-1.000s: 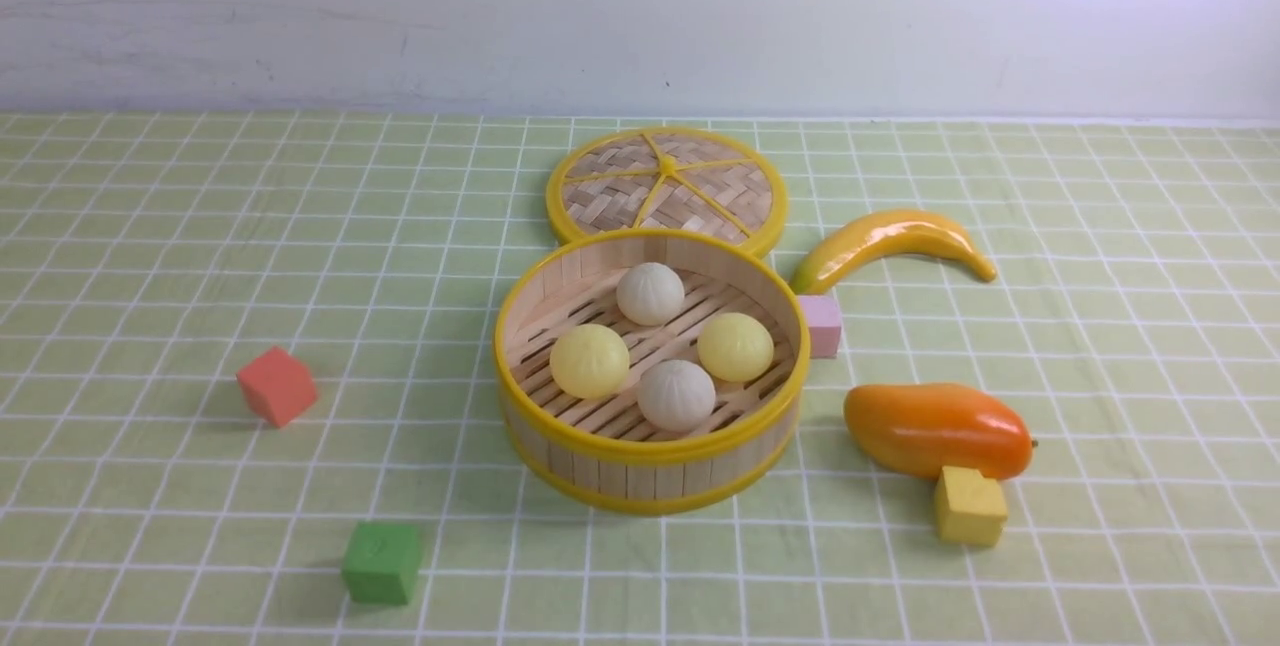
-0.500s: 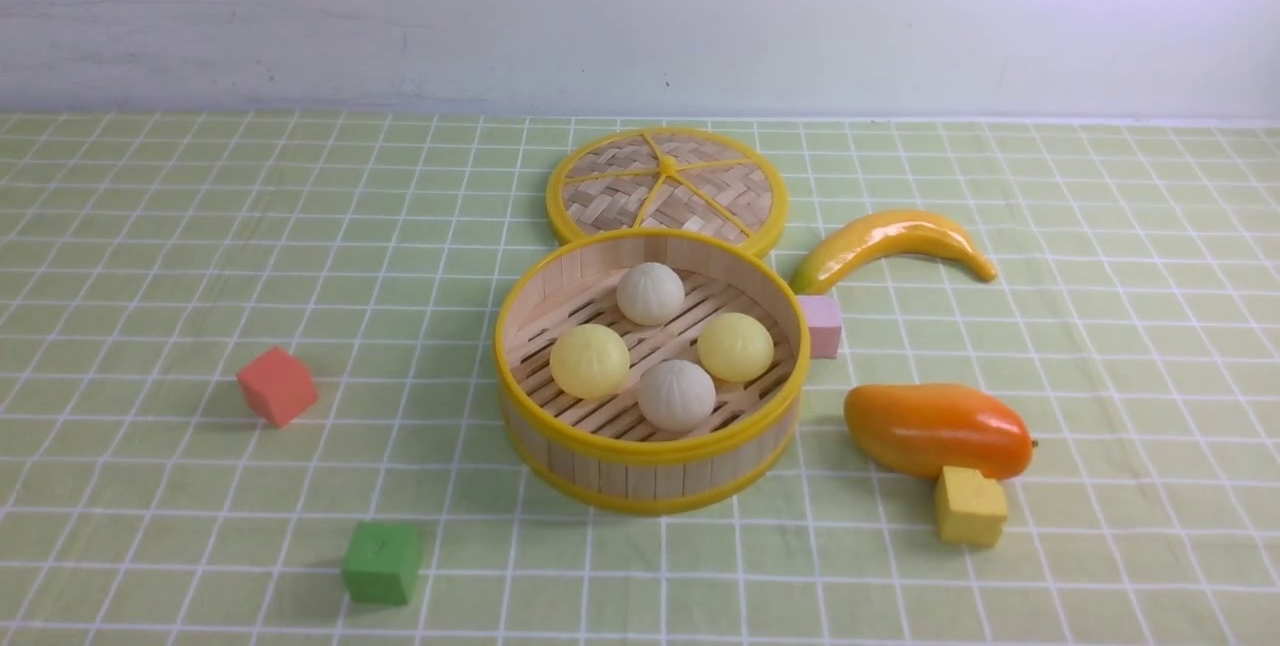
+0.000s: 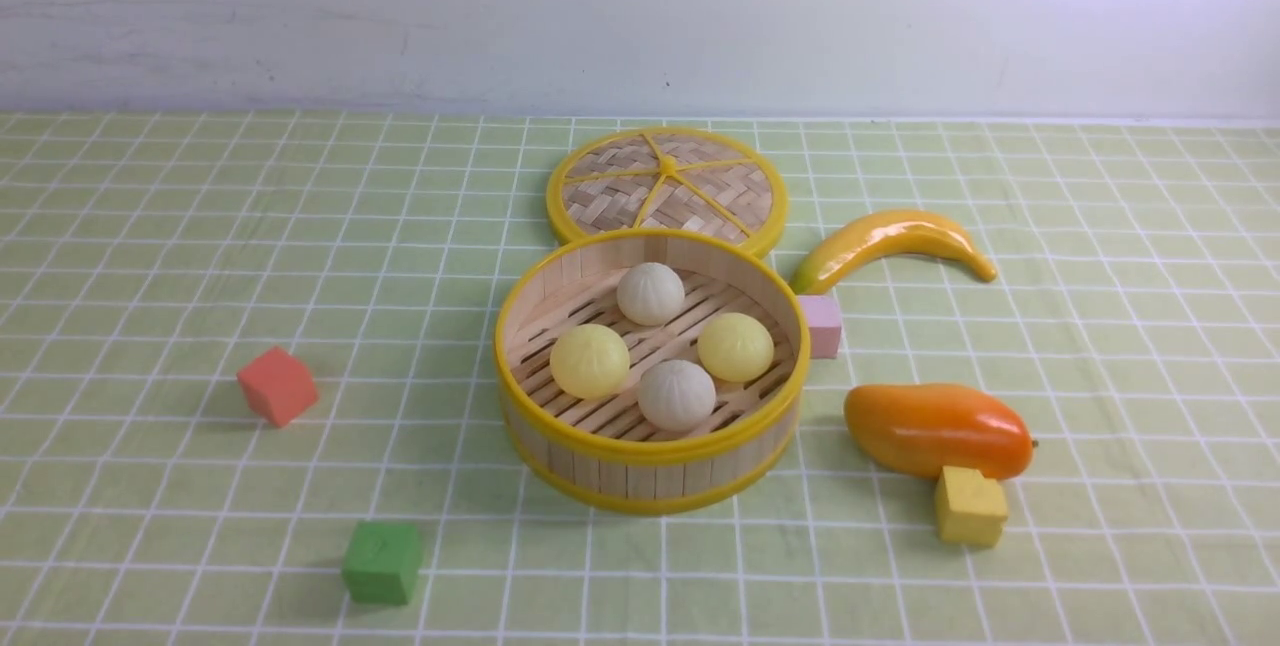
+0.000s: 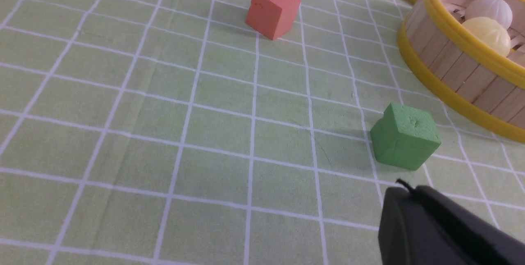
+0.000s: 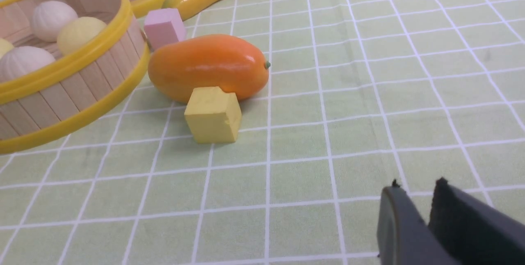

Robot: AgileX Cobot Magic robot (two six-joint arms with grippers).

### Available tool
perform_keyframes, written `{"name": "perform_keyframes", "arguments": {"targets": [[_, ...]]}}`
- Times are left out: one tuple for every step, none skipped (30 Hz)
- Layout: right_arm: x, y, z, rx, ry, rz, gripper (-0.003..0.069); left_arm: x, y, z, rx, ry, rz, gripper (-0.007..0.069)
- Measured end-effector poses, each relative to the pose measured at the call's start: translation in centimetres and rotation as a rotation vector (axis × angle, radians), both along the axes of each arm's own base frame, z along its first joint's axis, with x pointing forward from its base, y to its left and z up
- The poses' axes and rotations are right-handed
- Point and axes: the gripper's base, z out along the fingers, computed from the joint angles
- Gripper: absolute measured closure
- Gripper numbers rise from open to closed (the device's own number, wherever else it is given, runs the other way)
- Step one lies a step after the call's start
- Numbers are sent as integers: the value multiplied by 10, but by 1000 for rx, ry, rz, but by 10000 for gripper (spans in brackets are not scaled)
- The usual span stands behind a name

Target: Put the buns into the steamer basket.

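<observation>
Inside steamer basket (image 3: 650,451), four pleated buns (image 3: 677,394)

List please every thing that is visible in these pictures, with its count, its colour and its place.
buns: four, two pale yellow and two off-white, inside the steamer basket
steamer basket: one, wood with yellow rims, centre of the tablecloth
woven lid: one, bamboo with yellow spokes, flat behind the basket
banana: one, yellow, right of the lid
mango: one, orange, right of the basket
cubes: four; pink beside the basket, yellow against the mango, red and green on the left
tablecloth: one, green checked
left end effector: dark, empty
right end effector: dark, nearly closed, empty
</observation>
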Motion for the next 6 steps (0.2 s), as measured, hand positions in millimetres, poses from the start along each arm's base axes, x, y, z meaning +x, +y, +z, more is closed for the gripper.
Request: {"name": "perform_keyframes", "arguments": {"targets": [[0, 0, 0, 0, 0, 0, 535, 0, 0, 0, 0, 0, 0, 637], [0, 0, 0, 0, 0, 0, 535, 0, 0, 0, 0, 0, 0, 637], [0, 0, 0, 0, 0, 0, 533, 0, 0, 0, 0, 0, 0, 637], [0, 0, 0, 0, 0, 0, 532, 0, 0, 0, 0, 0, 0, 637], [0, 0, 0, 0, 0, 0, 532, 0, 0, 0, 0, 0, 0, 637], [0, 0, 0, 0, 0, 0, 531, 0, 0, 0, 0, 0, 0, 637]]}}
